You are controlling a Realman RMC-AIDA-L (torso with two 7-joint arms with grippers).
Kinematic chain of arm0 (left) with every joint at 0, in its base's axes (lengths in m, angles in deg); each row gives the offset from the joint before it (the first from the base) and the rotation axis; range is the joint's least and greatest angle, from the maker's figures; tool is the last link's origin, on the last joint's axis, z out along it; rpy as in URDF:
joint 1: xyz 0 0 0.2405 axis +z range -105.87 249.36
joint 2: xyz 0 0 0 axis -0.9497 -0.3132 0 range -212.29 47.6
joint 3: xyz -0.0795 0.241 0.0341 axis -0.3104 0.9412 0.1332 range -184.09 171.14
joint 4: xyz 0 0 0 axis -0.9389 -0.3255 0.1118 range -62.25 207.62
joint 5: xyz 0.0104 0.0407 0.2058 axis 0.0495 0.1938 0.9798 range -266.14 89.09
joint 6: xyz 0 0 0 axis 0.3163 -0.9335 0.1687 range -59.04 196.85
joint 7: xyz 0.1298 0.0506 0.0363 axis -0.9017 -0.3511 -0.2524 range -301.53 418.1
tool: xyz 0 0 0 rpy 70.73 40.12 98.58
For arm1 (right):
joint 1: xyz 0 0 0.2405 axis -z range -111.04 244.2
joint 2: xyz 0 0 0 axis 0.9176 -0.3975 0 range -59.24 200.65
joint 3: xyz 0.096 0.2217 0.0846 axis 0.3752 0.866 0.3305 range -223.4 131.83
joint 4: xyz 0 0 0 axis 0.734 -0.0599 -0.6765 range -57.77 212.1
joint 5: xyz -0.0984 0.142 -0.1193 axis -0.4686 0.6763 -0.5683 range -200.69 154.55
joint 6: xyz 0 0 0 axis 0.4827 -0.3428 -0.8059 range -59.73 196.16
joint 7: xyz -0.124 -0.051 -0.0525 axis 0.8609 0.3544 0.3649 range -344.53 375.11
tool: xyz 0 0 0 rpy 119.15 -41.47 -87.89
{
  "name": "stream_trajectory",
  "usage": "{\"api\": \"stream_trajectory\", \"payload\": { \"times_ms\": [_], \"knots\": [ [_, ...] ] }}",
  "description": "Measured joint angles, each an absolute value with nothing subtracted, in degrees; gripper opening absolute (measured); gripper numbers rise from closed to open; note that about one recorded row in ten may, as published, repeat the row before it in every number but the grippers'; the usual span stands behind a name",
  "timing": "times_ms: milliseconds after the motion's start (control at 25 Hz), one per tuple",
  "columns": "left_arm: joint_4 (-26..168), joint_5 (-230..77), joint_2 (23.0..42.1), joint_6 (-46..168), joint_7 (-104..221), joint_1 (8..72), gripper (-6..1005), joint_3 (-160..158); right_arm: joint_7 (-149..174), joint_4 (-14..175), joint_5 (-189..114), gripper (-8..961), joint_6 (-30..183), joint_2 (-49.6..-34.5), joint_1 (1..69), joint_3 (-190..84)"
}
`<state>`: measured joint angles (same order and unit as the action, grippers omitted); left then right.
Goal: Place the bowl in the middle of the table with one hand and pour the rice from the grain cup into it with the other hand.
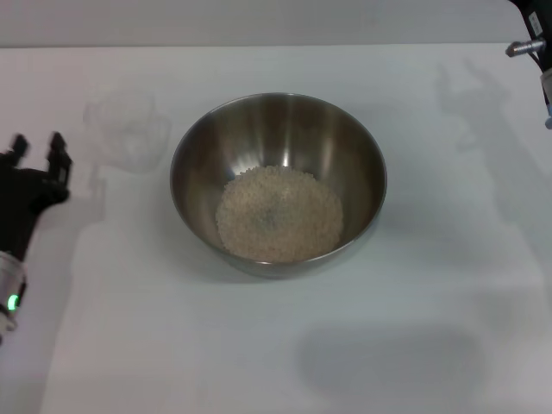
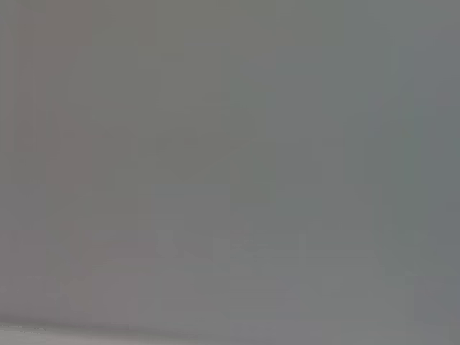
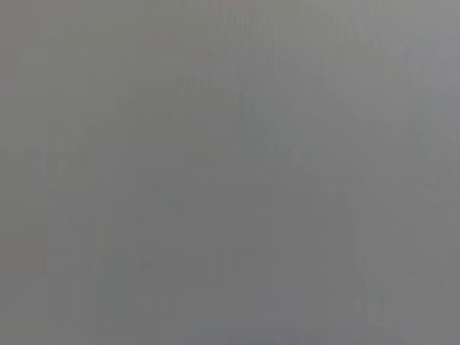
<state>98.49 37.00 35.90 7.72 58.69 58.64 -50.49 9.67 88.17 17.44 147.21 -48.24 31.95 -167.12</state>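
Low at the left edge of the head view: left gripper [image 1: 37,148], black fingers spread apart, holding nothing. Mid-frame on the table [image 1: 414,285]: bowl [image 1: 194,159] with rice [image 1: 278,214] heaped inside. Upper left, just beside the bowl: grain cup [image 1: 129,129], upright, released. Top right corner: right gripper [image 1: 536,47], finger state impossible to tell.

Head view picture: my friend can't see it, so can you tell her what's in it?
A big shiny metal bowl sits mid-table with a heap of rice inside. An empty clear grain cup stands on the white table to its left, apart from it. The left gripper, fingers open, is at the left edge; the right gripper peeks in top right.
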Motion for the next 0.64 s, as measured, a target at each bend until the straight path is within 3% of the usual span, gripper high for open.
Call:
{"api": "stream_trajectory", "payload": {
  "times_ms": [120, 160, 400, 640],
  "knots": [
    [95.28, 37.33, 36.16, -1.17, 62.68, 58.92, 390, -50.52, 9.67, 88.04, 17.47, 406, 147.11, -48.39, 32.53, -167.06],
    [95.01, 37.29, 36.18, -1.78, 62.88, 58.87, 486, -50.52, 9.67, 88.02, 17.46, 406, 146.98, -48.47, 32.77, -167.07],
    [92.87, 36.91, 36.29, -9.44, 62.91, 58.54, 704, -50.73, 9.67, 87.89, 17.42, 406, 145.96, -48.74, 34.39, -167.07],
    [91.46, 36.81, 36.27, -10.7, 63.01, 56.97, 842, -50.86, 8.99, 87.6, 17.44, 406, 142.99, -48.78, 35.11, -167.06]
  ]
}}
